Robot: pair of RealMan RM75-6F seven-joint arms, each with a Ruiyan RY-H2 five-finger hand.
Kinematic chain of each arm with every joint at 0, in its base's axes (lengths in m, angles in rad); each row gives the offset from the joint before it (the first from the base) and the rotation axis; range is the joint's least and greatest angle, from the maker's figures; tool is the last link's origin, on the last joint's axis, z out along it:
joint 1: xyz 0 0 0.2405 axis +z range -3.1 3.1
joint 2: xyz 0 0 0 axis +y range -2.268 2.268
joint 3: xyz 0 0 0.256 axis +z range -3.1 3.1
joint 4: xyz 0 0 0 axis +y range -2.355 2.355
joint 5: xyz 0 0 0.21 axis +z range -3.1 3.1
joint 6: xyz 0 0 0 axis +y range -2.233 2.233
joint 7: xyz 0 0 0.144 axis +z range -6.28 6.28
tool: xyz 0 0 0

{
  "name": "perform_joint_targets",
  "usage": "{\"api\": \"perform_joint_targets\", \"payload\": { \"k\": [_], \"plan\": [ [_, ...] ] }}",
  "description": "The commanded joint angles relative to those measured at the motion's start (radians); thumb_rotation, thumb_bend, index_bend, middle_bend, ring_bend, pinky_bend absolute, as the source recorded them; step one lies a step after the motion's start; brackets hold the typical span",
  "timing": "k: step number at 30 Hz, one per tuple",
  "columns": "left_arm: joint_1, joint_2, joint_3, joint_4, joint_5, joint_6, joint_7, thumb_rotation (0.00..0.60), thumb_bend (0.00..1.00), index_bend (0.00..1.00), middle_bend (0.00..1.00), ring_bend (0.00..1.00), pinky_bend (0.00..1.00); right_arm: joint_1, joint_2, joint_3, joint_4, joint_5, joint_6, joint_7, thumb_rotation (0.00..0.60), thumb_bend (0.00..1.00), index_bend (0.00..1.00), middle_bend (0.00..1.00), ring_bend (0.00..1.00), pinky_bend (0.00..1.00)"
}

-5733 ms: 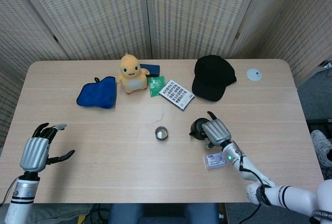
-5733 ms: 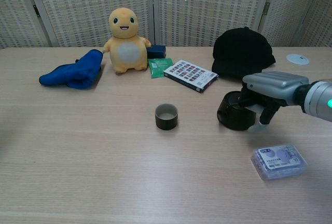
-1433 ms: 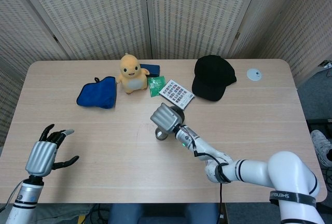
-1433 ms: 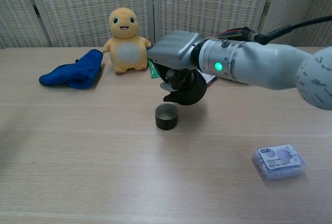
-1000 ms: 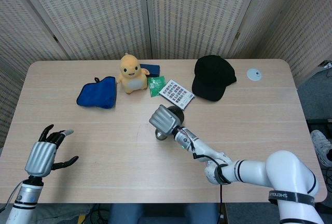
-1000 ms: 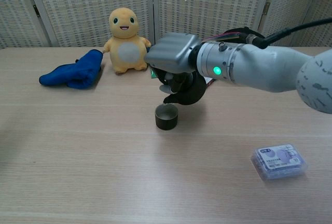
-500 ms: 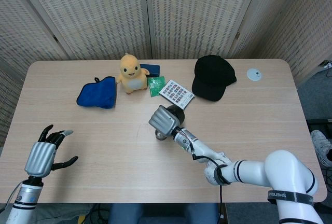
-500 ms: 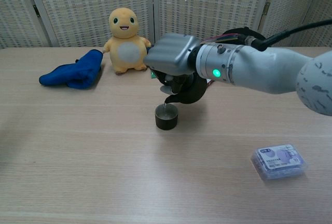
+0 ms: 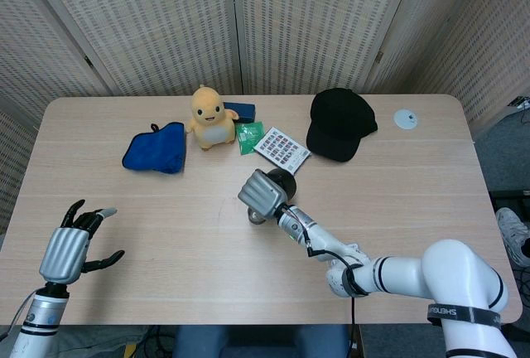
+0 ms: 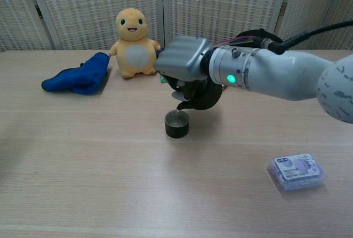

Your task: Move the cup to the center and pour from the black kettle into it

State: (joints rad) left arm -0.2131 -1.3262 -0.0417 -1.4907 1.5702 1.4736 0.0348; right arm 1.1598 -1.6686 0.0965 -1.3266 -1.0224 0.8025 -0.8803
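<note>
Right robot hand [image 10: 185,60] grips the black kettle [image 10: 202,97], tilted with spout over the cup [image 10: 177,123] mid-desk [image 10: 110,161]. Left robot hand [image 9: 68,246] hovers spread, holding nothing.

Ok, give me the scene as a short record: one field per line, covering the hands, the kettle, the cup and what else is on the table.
right hand: holds the black kettle above the table
kettle: tilted, spout down over the cup
cup: upright near the table's middle, under the spout
left hand: fingers spread, holds nothing, at the near left edge
table: light wood
far side: yellow plush toy, blue cloth, black cap, patterned box
near right: small clear packet
</note>
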Motion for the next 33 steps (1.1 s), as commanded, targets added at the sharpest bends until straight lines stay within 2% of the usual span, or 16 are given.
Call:
{"api": "perform_joint_targets", "payload": {
  "k": [1,33],
  "plan": [
    [0.001,0.000,0.000,-0.001,0.000,0.001,0.000,0.000,0.02,0.23,0.29,0.31,0.06,0.001,0.001,-0.003,-0.003,0.002,0.004,-0.007,0.502,0.45,1.00,1.00,1.00,0.62],
    [0.007,0.003,0.001,-0.008,0.006,0.008,0.012,0.000,0.02,0.23,0.29,0.31,0.06,0.013,0.012,-0.027,-0.032,0.025,0.019,-0.070,0.503,0.46,1.00,1.00,1.00,0.63]
  ]
}}
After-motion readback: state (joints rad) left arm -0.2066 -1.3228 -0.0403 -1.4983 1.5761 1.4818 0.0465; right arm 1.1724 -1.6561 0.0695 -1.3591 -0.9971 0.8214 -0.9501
